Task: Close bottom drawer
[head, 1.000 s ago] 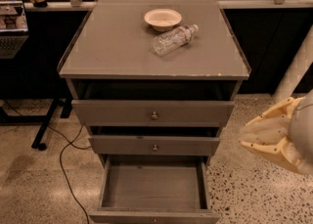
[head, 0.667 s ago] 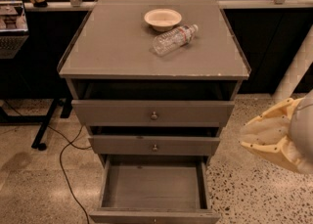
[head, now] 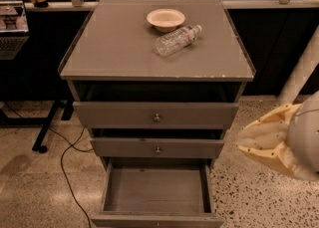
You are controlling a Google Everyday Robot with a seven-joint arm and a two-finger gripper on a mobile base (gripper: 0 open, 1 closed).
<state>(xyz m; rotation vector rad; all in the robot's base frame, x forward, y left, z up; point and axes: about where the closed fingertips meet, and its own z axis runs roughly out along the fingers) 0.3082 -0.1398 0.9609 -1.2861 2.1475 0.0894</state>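
Note:
The grey-brown cabinet (head: 114, 48) stands in the middle of the camera view with three drawers. The bottom drawer (head: 155, 192) is pulled far out, and its plain grey inside is bare. Its front panel (head: 157, 220) lies at the lower edge of the picture, and its knob is cut off there. The middle drawer (head: 157, 148) and the top drawer (head: 155, 115) stand slightly out, each with a small round knob. My gripper (head: 261, 141), cream-coloured, hangs at the right of the cabinet at about the middle drawer's height, apart from it.
A white bowl (head: 165, 19) and a clear plastic bottle (head: 177, 40) lying on its side rest on the cabinet top. A black cable (head: 67, 172) and a stand's foot (head: 45, 132) lie on the speckled floor at the left. A white post (head: 301, 70) rises at the right.

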